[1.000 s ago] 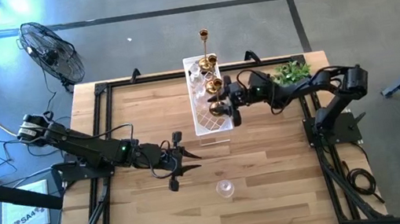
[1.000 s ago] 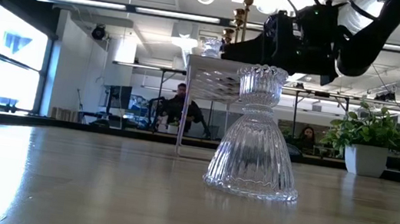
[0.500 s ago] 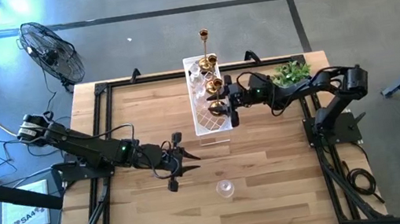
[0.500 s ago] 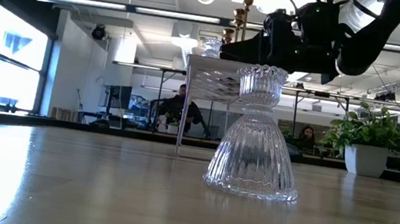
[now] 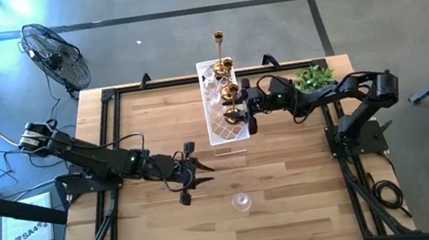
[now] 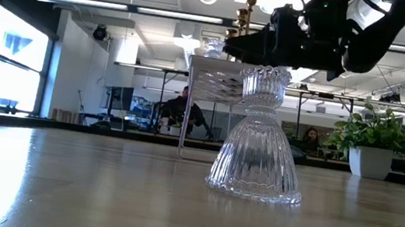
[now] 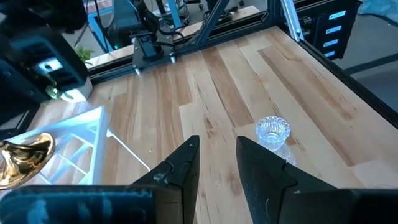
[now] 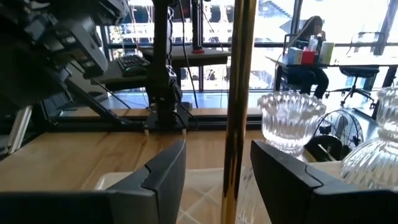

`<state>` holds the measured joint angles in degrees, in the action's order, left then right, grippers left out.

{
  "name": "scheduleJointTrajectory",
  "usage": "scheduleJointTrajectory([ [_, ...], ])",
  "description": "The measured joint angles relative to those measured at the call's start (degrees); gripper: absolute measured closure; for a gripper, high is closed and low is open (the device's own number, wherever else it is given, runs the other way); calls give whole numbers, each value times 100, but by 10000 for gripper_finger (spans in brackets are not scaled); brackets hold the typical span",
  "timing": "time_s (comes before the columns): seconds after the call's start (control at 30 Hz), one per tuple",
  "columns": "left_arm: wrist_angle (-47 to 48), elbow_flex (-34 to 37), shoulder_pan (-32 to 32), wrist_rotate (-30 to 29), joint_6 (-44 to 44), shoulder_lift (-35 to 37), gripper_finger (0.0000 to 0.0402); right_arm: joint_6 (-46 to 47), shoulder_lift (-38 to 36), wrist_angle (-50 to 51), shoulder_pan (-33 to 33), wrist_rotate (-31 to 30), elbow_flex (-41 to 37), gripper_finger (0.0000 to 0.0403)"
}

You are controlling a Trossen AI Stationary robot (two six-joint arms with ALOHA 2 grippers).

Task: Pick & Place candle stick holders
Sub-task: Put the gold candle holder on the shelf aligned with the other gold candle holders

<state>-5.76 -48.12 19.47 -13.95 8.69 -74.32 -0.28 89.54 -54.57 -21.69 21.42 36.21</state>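
Fingers of right gripper (image 8: 214, 186) spread either side of tall gold holder's (image 8: 238, 106) upright stem, not clenched. Left gripper (image 7: 214, 165) fingers apart, w/ nothing between, above tabletop (image 5: 147, 121).

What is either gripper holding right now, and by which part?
Nothing is held. The right gripper stands open around the tall gold holder's stem without closing on it; the left gripper hangs empty over the table.

Gold holders (image 5: 228, 92) upright, glass holder (image 5: 241, 202) apart
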Motion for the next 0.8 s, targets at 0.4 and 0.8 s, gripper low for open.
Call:
scheduleJointTrajectory([
  [0.4, 88, 0, 1, -9, -106, 0, 300, -273, -925, 974, -4, -190, 4, 227],
  [0.8, 142, 0, 0, -9, -149, 0, 300, -537, -1681, 2150, -4, -1214, 4, 227],
])
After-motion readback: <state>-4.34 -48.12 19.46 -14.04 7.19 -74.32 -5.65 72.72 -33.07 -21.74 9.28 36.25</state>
